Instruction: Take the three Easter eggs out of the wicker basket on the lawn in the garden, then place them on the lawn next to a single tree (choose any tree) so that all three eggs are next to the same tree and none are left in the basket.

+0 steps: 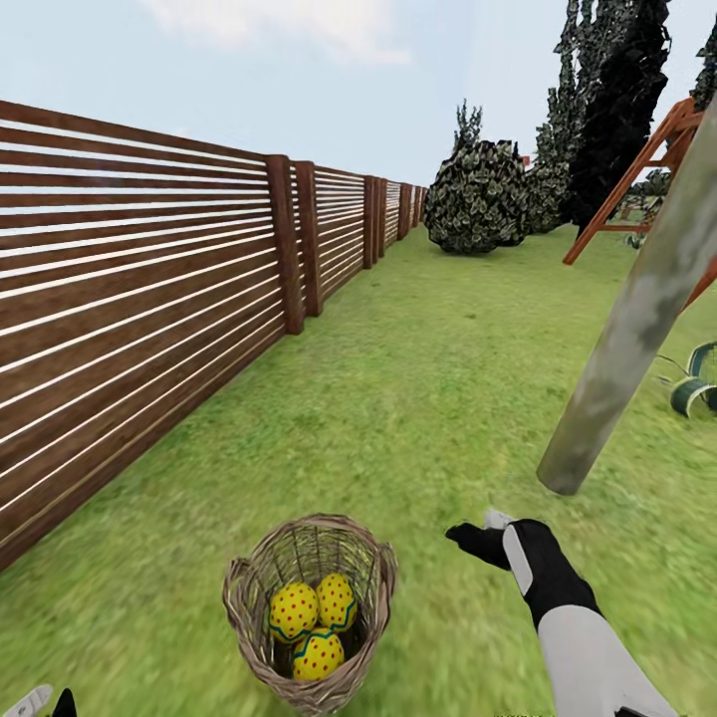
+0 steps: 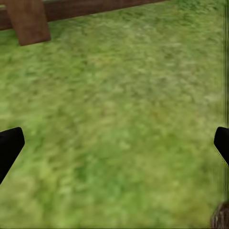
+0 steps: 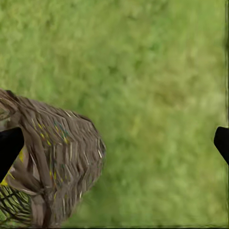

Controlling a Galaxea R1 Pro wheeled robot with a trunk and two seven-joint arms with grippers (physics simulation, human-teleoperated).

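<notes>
The wicker basket (image 1: 249,597) stands on the lawn (image 1: 418,398) close in front of me. Three yellow Easter eggs with red dots lie inside it: one at the left (image 1: 294,610), one at the right (image 1: 337,600), one nearest me (image 1: 318,654). My right gripper (image 1: 476,530) hovers low over the grass just right of the basket, open and empty; its wrist view shows the gripper (image 3: 114,145) over grass with the basket's side (image 3: 62,157) beside one finger. The pale tree trunk (image 1: 637,319) leans up at the right, just beyond that gripper. My left gripper (image 1: 45,702) (image 2: 114,145) is open over bare grass.
A brown slatted wooden fence (image 1: 129,299) runs along the left into the distance. A round bush (image 1: 478,199), dark cypresses (image 1: 617,100) and an orange wooden frame (image 1: 637,169) stand far back. A striped-leaf plant (image 1: 697,383) grows right of the trunk.
</notes>
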